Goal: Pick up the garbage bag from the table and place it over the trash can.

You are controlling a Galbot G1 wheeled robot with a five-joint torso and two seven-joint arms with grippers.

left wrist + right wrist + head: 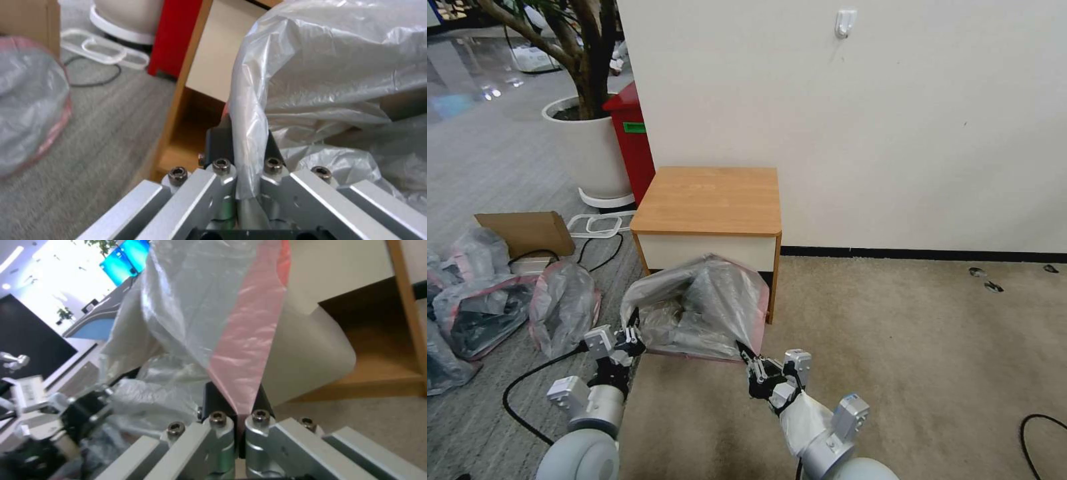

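Garbage bag [707, 307] pinched between both tools

Free room: bare carpet [894, 333] to my right and behind my right gripper [746, 355]. Obstacles: the table [710, 200] straight ahead, wall [860, 120] behind it; stuffed bags [564, 307] and a cable [527, 383] on the floor left of my left gripper [635, 333]; the bag [707, 307] stretched between both, pinched at each.
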